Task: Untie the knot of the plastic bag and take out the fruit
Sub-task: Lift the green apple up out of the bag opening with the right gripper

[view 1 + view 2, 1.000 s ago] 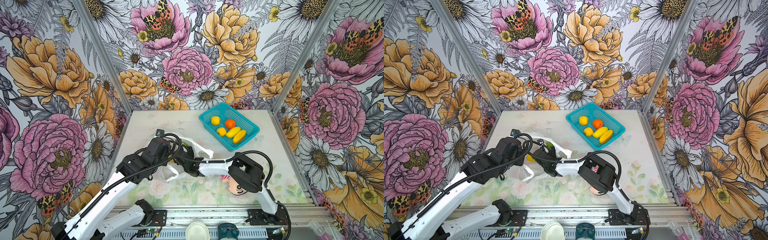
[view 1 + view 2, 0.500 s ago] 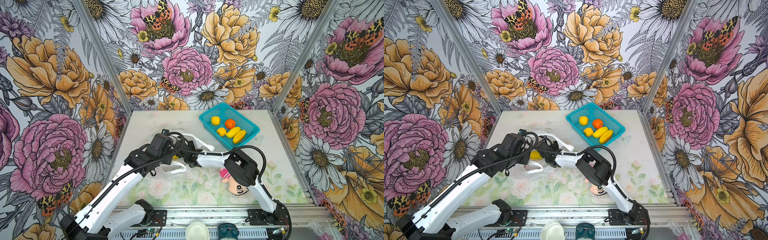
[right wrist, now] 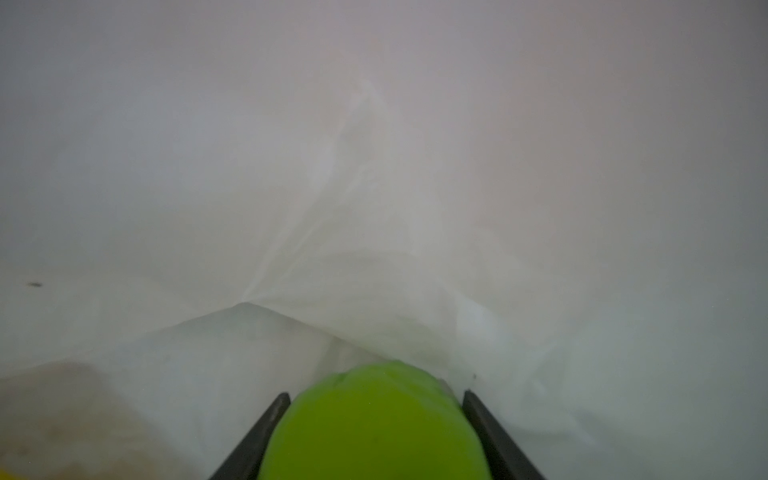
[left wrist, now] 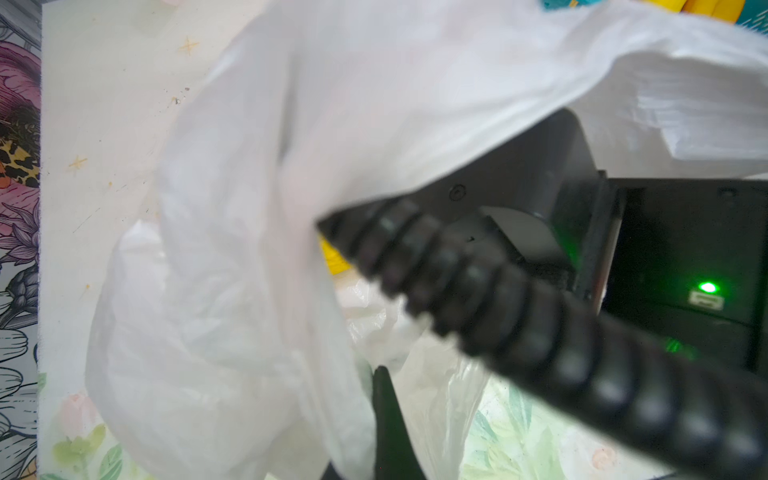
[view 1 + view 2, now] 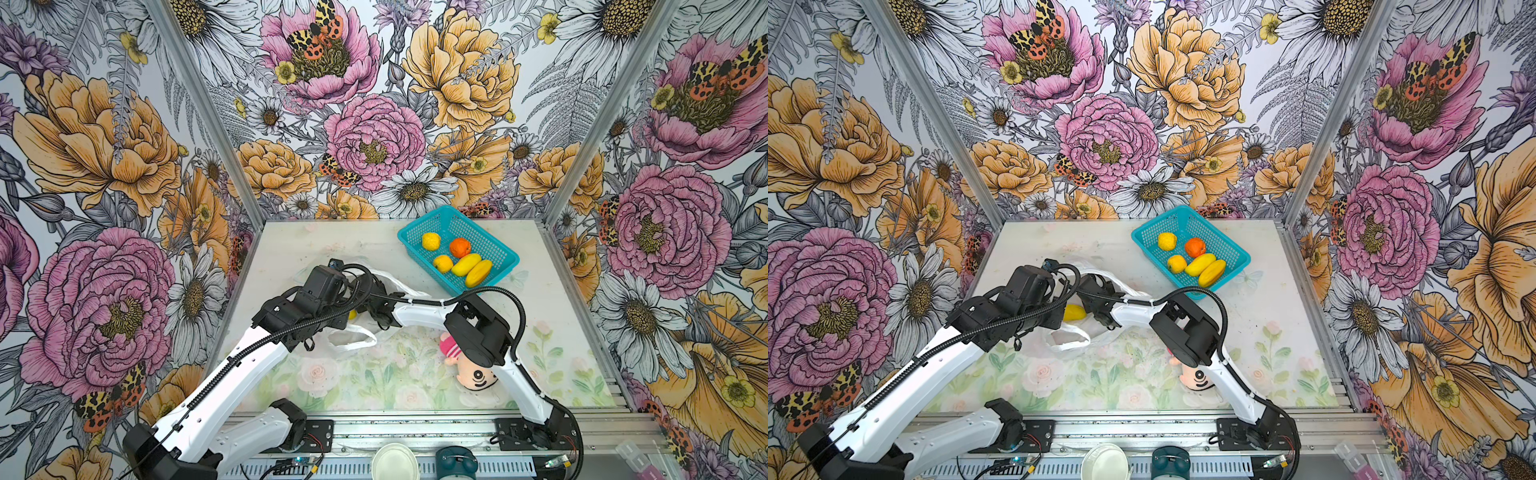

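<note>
Right wrist view: inside the thin, translucent white plastic bag (image 3: pixel 374 187), the right gripper (image 3: pixel 376 397) has its dark fingers (image 3: pixel 266 428) against both sides of a round lime-green toy fruit (image 3: pixel 374 432) — clamped on it. The left gripper (image 4: pixel 382 386) (jaws together) pinches the bag's film, and in a top view a yellow toy fruit (image 5: pixel 1073 312) lies at the bag's mouth.

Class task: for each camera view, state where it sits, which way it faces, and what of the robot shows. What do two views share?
Both top views: high at the front, looking down and back over the table; left arm, right arm, plastic bag and teal basket show.
Left wrist: on the left arm, facing the bag's mouth; own fingertip and the right arm's cable show.
Right wrist: inside the bag, facing film; own fingers flank a green fruit.
Shared: both wrist views show bag film.
</note>
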### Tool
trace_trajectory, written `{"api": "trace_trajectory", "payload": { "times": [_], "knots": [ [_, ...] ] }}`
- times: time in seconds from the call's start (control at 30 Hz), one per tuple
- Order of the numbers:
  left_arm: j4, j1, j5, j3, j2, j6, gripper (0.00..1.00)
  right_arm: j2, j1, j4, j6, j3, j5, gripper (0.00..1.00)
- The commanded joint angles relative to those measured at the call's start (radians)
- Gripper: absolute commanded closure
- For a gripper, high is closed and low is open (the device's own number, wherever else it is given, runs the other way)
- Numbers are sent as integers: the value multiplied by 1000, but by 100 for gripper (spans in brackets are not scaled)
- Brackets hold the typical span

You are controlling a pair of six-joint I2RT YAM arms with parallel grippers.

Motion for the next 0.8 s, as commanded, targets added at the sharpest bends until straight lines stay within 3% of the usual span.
{"api": "trace_trajectory", "payload": {
  "times": [0.0, 0.2, 0.47, 0.6, 0.77],
  "knots": [
    [25, 16, 21, -8, -5, 16, 100, -78, -5, 23, -28, -80, -60, 52],
    [25, 52, 21, -11, 9, 15, 100, -306, 4, 243, -66, -352, -196, 62],
    [25, 62, 55, -9, 43, 17, 100, -543, 86, 457, -201, -600, -271, 67],
    [25, 64, 55, -9, 45, 16, 100, -598, 161, 507, -286, -643, -251, 67],
    [25, 69, 53, -9, 45, 16, 100, -591, 168, 558, -274, -672, -239, 69]
  ]
}}
